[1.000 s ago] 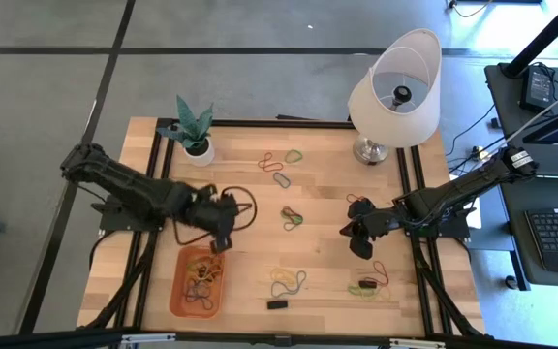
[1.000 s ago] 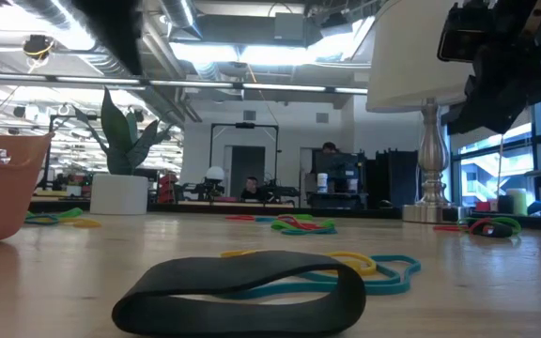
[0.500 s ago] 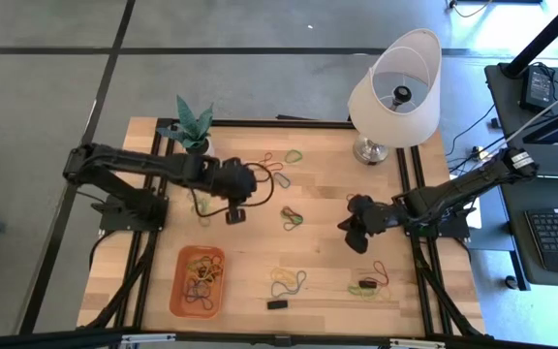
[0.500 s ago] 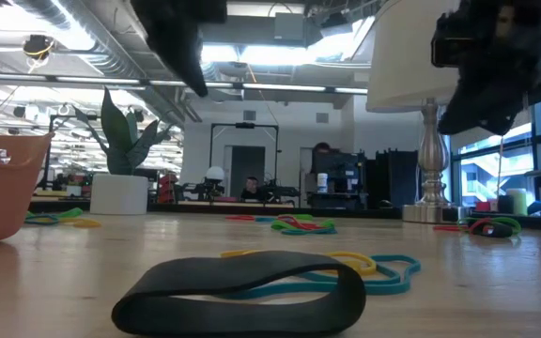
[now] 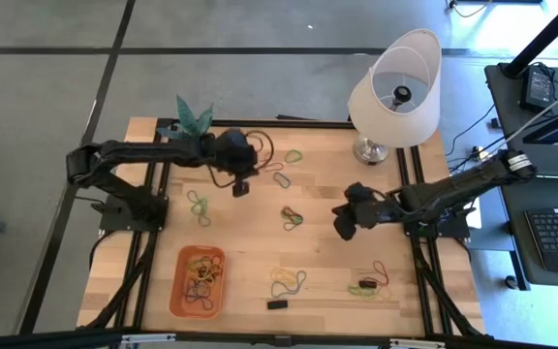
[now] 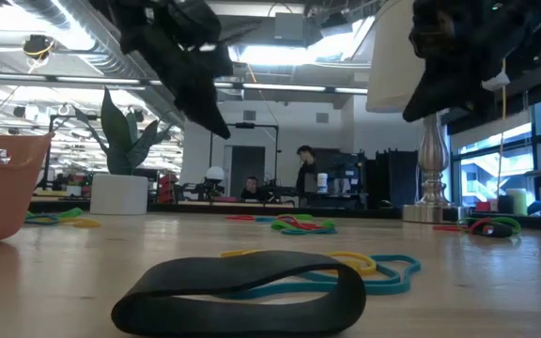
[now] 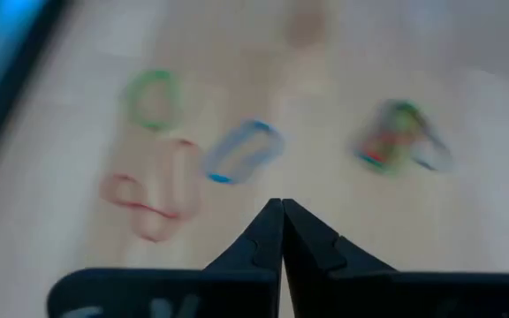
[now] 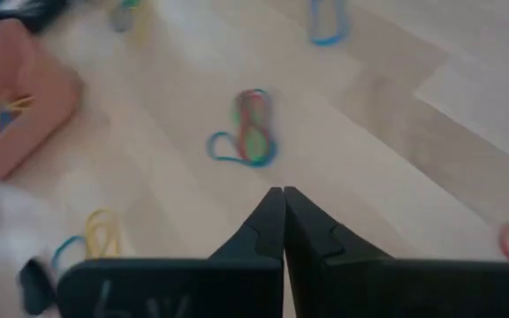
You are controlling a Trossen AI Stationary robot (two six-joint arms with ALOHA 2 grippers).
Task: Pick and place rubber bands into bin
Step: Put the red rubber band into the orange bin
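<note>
Both tools are pinched closed and empty – the left tool (image 5: 240, 187) over the wooden surface (image 5: 327, 189) toward 11 o'clock, above thin coloured elastic rubber bands (image 5: 282, 178), far from the shallow orange plastic bin (image 5: 178, 291) at 7 o'clock – so descending closed would likely just push bands aside.

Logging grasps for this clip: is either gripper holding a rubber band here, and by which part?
Nothing is held. The left gripper and the right gripper are both shut with fingertips together and no band between them, above the table.
</note>
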